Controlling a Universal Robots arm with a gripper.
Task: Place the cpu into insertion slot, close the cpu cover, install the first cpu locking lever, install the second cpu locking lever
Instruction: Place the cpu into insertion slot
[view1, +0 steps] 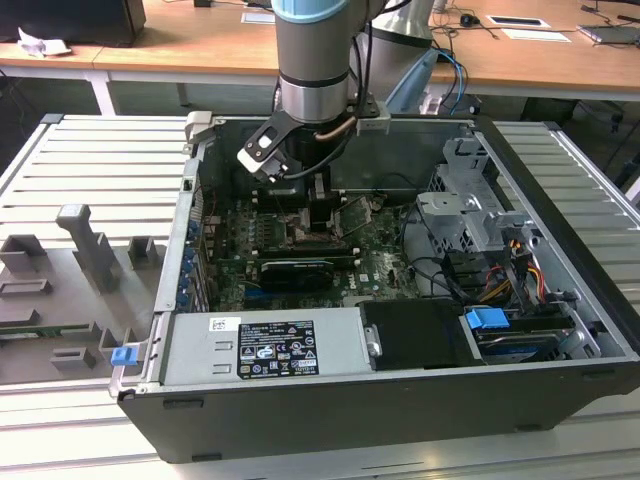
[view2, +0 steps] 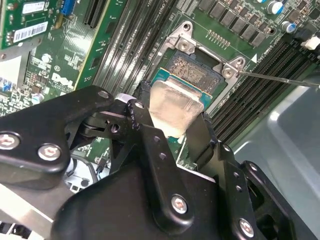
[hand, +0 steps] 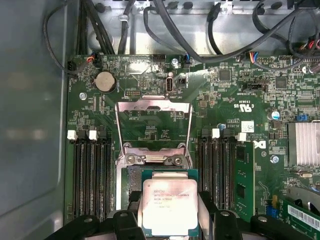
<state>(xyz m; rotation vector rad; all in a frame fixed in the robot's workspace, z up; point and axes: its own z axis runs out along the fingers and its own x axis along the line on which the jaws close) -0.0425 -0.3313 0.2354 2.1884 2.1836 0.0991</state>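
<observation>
We see the arm reaching down into the open computer case (view1: 330, 440). The gripper (view1: 322, 212) is low over the middle of the green circuit board (view1: 385, 262), nearer the case's far wall than the grey power supply (view1: 265, 345) along its near edge.

In both wrist views the gripper's black fingers (view2: 205, 135) are drawn in on two opposite edges of the cpu (view2: 172, 107). They pinch it between them with no gap that we can make out. The cpu's pale metal top faces up, and its green rim peeks out around the plate.

The cpu sits over the insertion slot (view2: 194, 67), covering the part nearest the gripper. A strip of the slot's dark grey centre is left bare toward the hinge (whether the chip already rests in the slot or hangs just above it, we cannot tell).

The cpu cover (hand: 154, 104) is swung open on its hinge, away from the slot, and the board shows through its large square cut-out. A thin locking lever (view2: 280, 77) sticks out from one metal corner of the slot, raised clear of the board.

Long black memory slots (hand: 92, 175) flank the slot on both sides. A round coin cell (hand: 105, 80) sits beyond the open cover, toward the board's cabled edge.
</observation>
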